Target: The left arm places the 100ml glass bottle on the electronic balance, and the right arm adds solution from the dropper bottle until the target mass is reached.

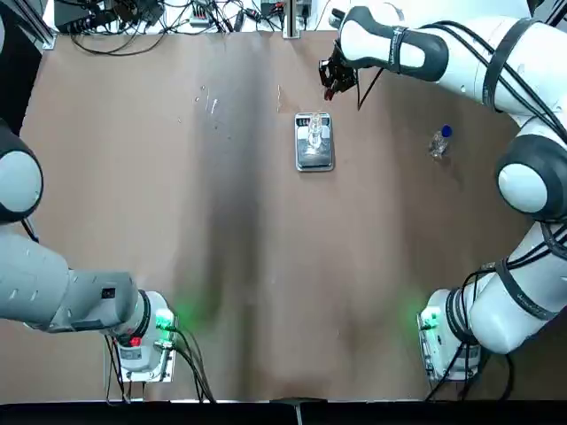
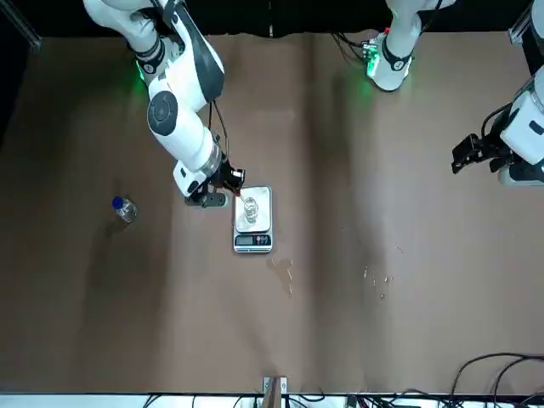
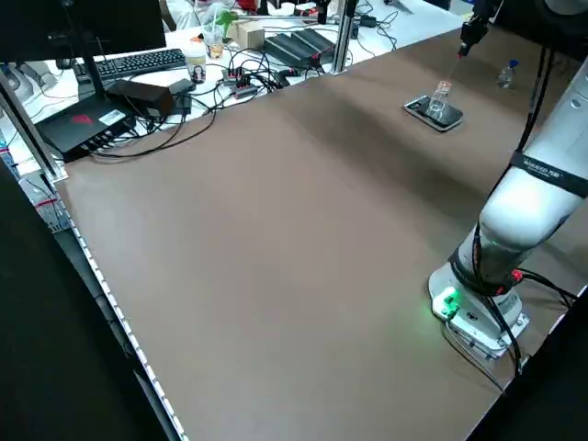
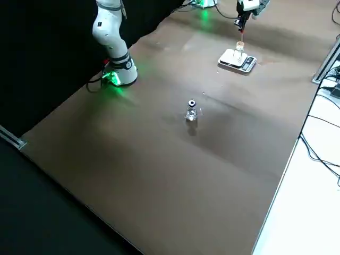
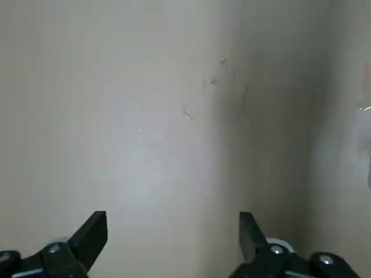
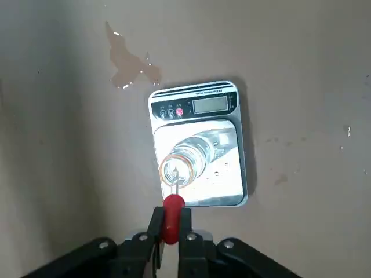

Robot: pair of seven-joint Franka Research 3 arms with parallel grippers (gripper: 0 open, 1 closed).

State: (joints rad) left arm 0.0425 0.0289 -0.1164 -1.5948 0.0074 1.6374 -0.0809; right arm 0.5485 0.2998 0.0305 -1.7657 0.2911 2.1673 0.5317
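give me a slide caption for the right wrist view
Right gripper pinches a red-bulbed dropper above the small clear glass bottle standing on the silver electronic balance.

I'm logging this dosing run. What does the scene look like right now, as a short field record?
balance: mid-table, display toward the far edge
glass bottle: upright on the balance plate, uncapped
right gripper: above the bottle, shut on the red-tipped dropper, tip at the bottle mouth
blue-capped bottle: standing alone on the table, on the robot's right
left gripper: open, empty, over bare table
spill: wet patch beyond the balance's display end
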